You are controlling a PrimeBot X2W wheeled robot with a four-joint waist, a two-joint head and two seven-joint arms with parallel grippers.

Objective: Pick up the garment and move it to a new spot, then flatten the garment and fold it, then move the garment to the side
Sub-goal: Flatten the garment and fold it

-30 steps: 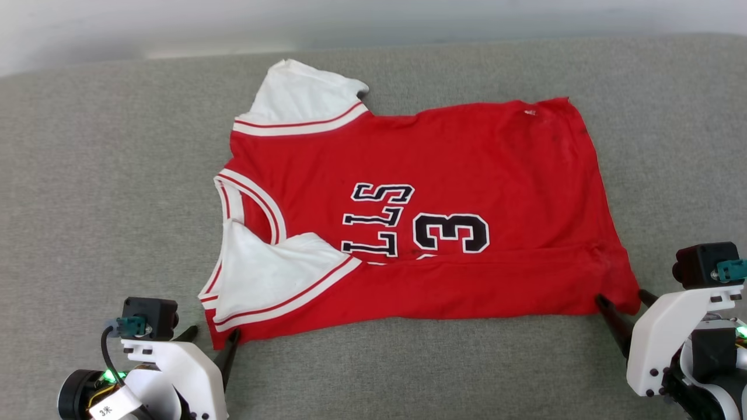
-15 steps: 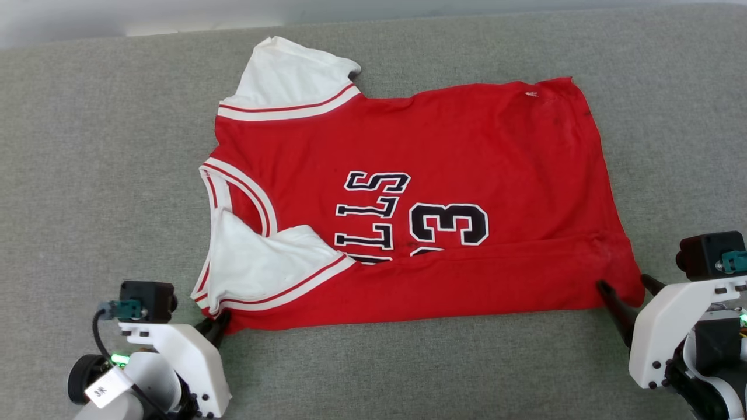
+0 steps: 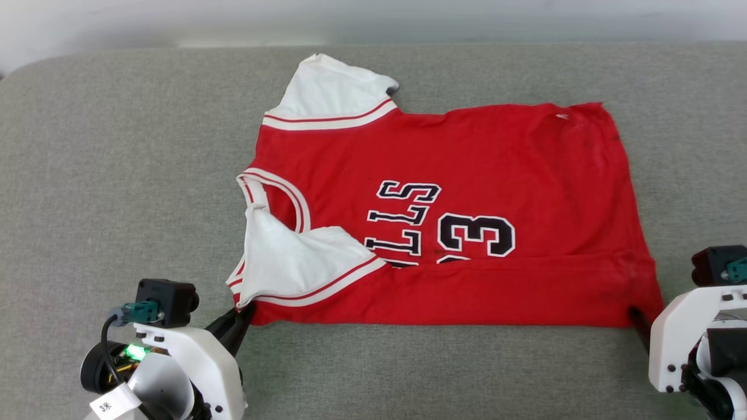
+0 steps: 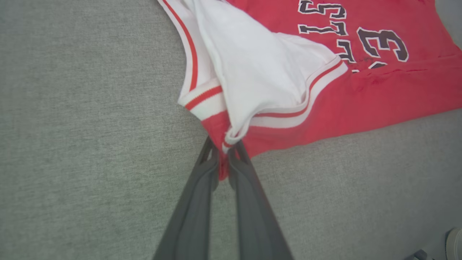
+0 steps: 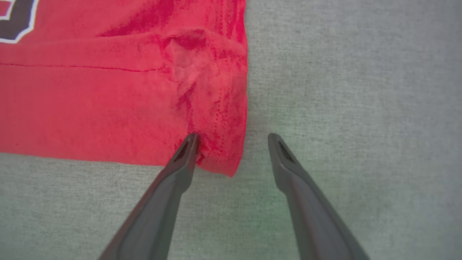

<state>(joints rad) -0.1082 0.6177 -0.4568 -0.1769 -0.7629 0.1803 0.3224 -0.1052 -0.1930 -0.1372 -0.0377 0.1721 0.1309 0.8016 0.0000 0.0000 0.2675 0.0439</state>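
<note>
The garment [image 3: 467, 175], a red jersey with white sleeves and black lettering, lies spread on the grey surface, neck to the left and hem to the right. Its near long edge is folded over onto the body. My left gripper [image 3: 240, 315] is shut on the near left corner, below the white sleeve [image 3: 292, 262]. In the left wrist view the left gripper [image 4: 223, 162] pinches red fabric of the garment [image 4: 361, 90]. My right gripper [image 5: 232, 139] is open astride the near hem corner of the garment [image 5: 108, 90]. One fingertip [image 5: 190, 141] rests on the cloth, the other on the surface. The right gripper [image 3: 642, 319] sits at the lower right.
The grey fabric surface [image 3: 117, 175] stretches wide to the left and right of the jersey and along the near side. Its far edge meets a pale wall [image 3: 373, 17] at the top of the head view.
My left gripper has gone from open to shut on the jersey's near left corner. The right gripper stays open at the hem corner. The head camera has shifted, so the whole picture has slid.
</note>
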